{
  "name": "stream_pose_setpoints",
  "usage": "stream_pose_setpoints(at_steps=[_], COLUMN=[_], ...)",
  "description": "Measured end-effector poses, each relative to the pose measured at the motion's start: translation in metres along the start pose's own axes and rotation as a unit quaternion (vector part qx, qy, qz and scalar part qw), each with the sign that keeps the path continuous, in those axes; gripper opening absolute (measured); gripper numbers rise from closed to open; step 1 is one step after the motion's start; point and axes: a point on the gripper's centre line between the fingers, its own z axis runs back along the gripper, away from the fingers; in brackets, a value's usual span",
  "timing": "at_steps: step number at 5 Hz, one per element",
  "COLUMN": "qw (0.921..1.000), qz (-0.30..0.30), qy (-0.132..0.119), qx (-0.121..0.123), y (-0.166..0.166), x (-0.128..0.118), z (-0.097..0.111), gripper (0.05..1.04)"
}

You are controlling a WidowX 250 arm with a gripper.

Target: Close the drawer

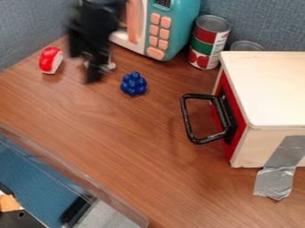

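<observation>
The drawer unit [271, 91] is a white box at the right, with its red drawer front [239, 120] facing left. A black handle [189, 120] sticks out from that front, and the front appears flush with the box. My black gripper [93, 67] hangs at the upper left in front of the toy microwave, blurred, well apart from the handle.
A teal toy microwave [183, 26] stands at the back, beside a red and green can [208, 42]. Another can [246, 45] is behind the box. A blue berry-like toy [133, 83] and a red and white toy [51, 60] lie on the wooden table [113, 142].
</observation>
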Motion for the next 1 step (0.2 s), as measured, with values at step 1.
stream_pose_setpoints(at_steps=[1], qw=[0.9992], qz=[0.034], qy=[-0.003], qx=[-0.020], y=[0.0248], x=[-0.0400], z=[0.0091], gripper=[1.001])
